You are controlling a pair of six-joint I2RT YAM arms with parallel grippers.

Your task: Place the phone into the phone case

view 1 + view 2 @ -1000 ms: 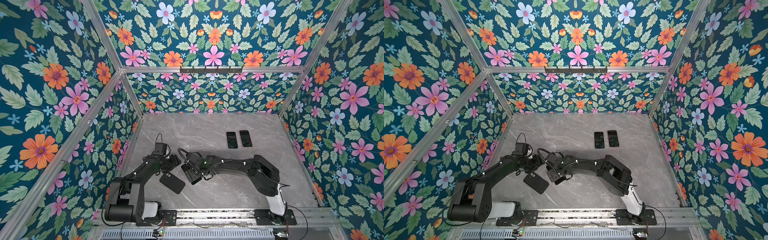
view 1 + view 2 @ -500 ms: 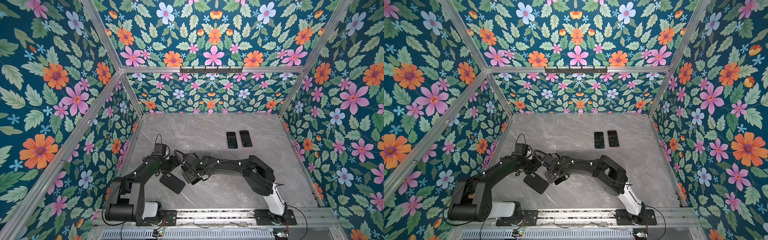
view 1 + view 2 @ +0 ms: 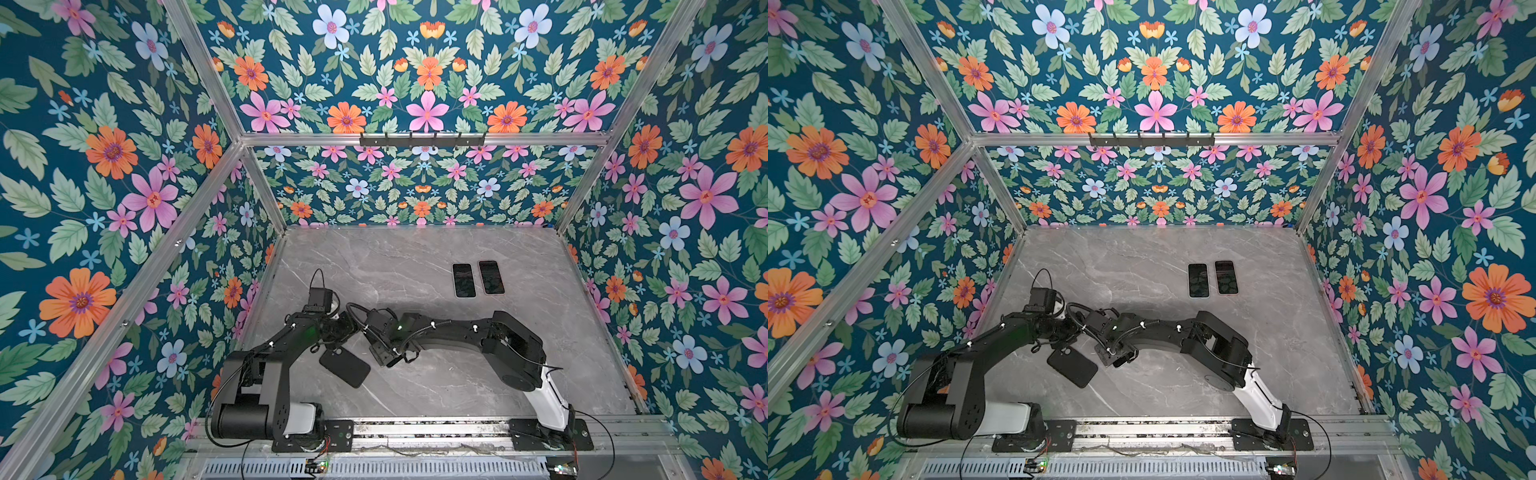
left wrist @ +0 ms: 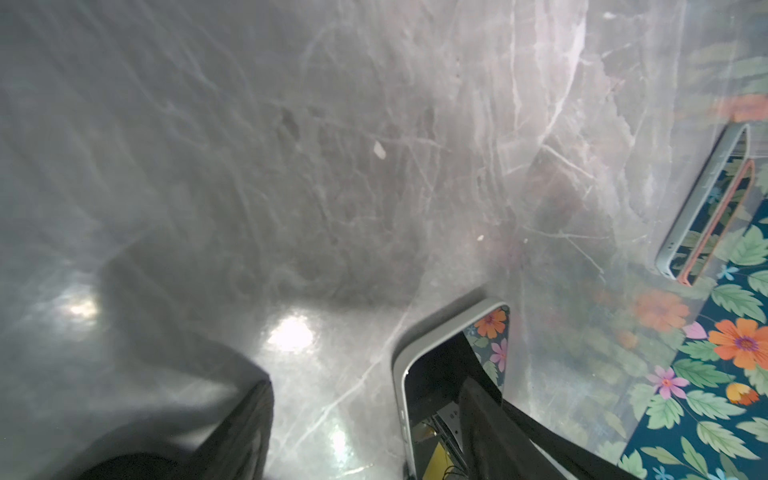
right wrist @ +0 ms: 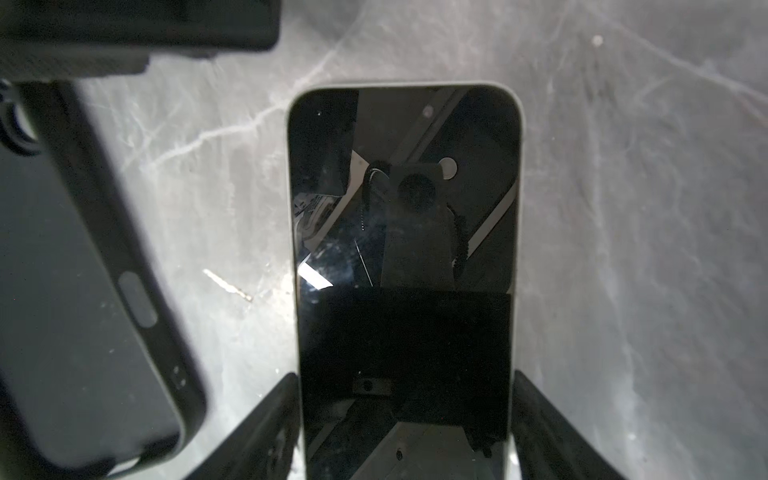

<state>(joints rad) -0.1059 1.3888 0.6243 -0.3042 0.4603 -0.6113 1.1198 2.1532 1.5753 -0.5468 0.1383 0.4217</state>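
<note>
Grips the phone by both long edges in the right end effector, jaws partway apart at the phone's width, fingertips flush against the pale frame, dark screen facing up and mirroring the wrist camera. Holds it low over the near-left part of the grey marbled desk; cannot tell whether resting on the surface or just clear of it. Hides the phone in both top views beneath the 2 black arms meeting there. Shows the black phone case flat on the desk just beside the phone, toward the front rail, with a strip of bare desk between the 2. Spreads the left end effector wide with nothing gripped, 1 finger reaching over a corner of the phone's screen; cannot tell whether touching the glass. Shows 2 other phones side by side, screens up, well apart from the arms at the far right of the desk. Frames the scene with floral walls on 3 sides.
</note>
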